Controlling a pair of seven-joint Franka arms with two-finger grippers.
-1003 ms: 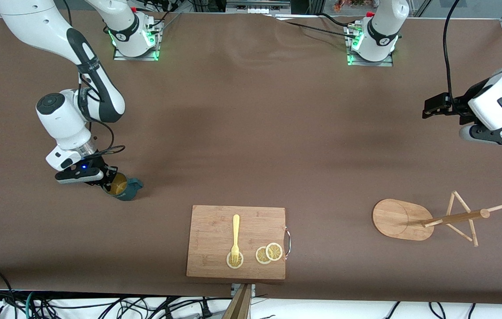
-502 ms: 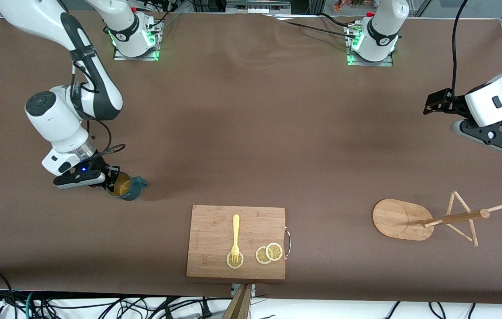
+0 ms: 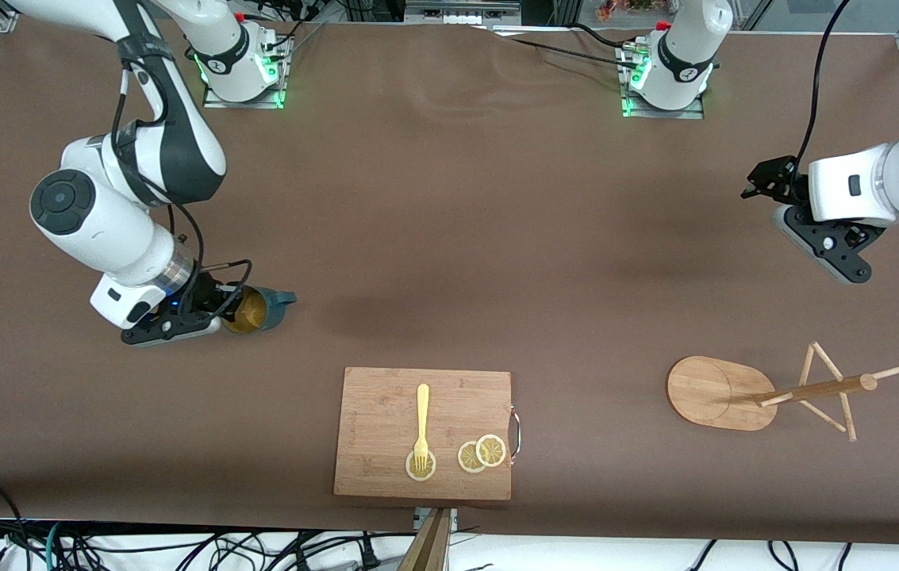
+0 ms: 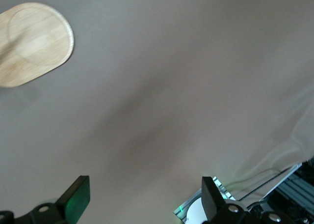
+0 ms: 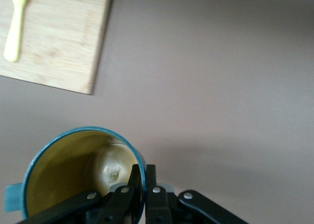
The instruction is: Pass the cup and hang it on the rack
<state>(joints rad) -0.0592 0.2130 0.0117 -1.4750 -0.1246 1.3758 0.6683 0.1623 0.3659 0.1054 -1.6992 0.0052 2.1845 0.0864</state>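
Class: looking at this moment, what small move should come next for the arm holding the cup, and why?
Probably carry the cup toward mid-table. The right gripper is shut on its rim, and the left gripper waits open near the rack, so a handover needs them closer.

Rack (image 4: 34, 42) base cut by left wrist view edge; pole unseen there.

- Even, bright light from overhead falls on the brown table (image 3: 449, 238); no harsh glare.
- A soft dark shadow lies on the table beside the cup (image 3: 259, 309) held in the right claw (image 3: 223, 308).
- Green lamps glow at both arm bases.
- In the left wrist view the left claw (image 4: 142, 194) is dark and soft at the frame edge, with a blurred shadow band over the table.
- In the right wrist view the cup rim is sharp; the cutting board (image 5: 54, 37) is slightly soft.
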